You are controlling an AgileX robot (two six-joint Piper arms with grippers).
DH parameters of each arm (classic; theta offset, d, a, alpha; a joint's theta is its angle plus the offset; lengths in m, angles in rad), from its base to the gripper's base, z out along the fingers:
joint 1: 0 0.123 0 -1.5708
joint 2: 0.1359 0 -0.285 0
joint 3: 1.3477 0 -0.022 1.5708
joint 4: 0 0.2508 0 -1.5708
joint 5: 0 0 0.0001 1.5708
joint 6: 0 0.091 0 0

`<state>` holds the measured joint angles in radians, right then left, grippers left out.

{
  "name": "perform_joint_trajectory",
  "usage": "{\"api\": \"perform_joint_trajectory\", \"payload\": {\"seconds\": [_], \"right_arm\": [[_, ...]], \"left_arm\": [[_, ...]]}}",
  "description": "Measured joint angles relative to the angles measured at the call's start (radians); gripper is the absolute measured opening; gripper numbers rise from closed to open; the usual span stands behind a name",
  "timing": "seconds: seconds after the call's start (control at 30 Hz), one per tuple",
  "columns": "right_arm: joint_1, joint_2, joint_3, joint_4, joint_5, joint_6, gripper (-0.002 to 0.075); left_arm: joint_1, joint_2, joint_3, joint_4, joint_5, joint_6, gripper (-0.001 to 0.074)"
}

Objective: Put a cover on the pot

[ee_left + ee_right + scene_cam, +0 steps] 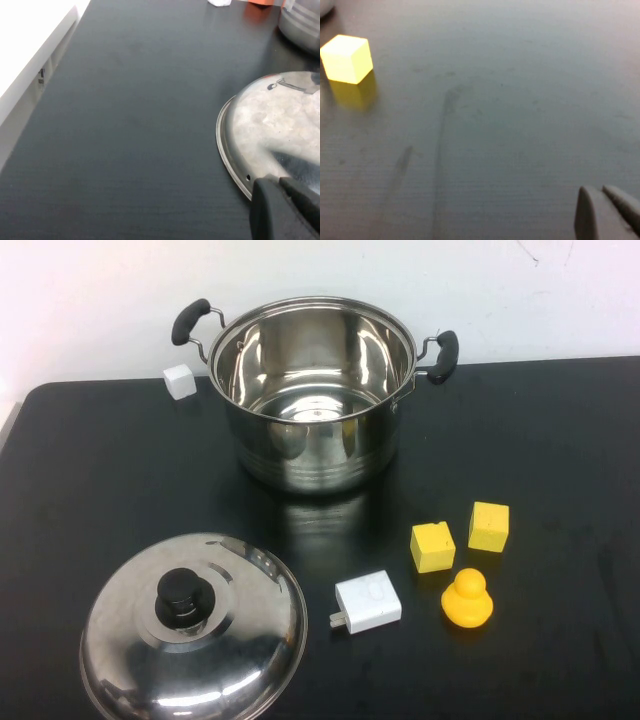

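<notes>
The large steel pot point(310, 455) stands open and empty at the back middle of the black table, with black handles on both sides. The domed steel lid point(195, 640) with its black knob point(181, 592) lies flat at the front left. Neither gripper shows in the high view. In the left wrist view, my left gripper point(282, 195) is shut and empty just off the rim of the lid point(270, 130), with the pot's edge point(300, 25) far beyond. My right gripper point(602, 200) is shut and empty above bare table.
A white cube point(180, 381) sits left of the pot. Two yellow blocks point(432, 546) point(488, 526), a yellow duck point(467, 599) and a white plug adapter point(367, 602) lie at the front right. One yellow block point(347, 57) shows in the right wrist view.
</notes>
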<state>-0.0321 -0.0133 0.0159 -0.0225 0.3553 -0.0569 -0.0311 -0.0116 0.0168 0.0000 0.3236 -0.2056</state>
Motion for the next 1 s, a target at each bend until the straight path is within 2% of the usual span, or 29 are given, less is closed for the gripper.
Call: {"api": "perform_joint_trajectory", "payload": {"seconds": [0.27, 0.53, 1.0], "right_arm": [[0.000, 0.000, 0.000, 0.000, 0.000, 0.000, -0.0002], [0.000, 0.000, 0.000, 0.000, 0.000, 0.000, -0.0002], [0.000, 0.000, 0.000, 0.000, 0.000, 0.000, -0.0002]], "left_arm": [[0.000, 0.000, 0.000, -0.005, -0.016, 0.002, -0.0001], [0.000, 0.000, 0.004, -0.017, -0.164, 0.002, -0.0001], [0.000, 0.000, 0.004, -0.018, -0.837, 0.002, -0.0001]]}}
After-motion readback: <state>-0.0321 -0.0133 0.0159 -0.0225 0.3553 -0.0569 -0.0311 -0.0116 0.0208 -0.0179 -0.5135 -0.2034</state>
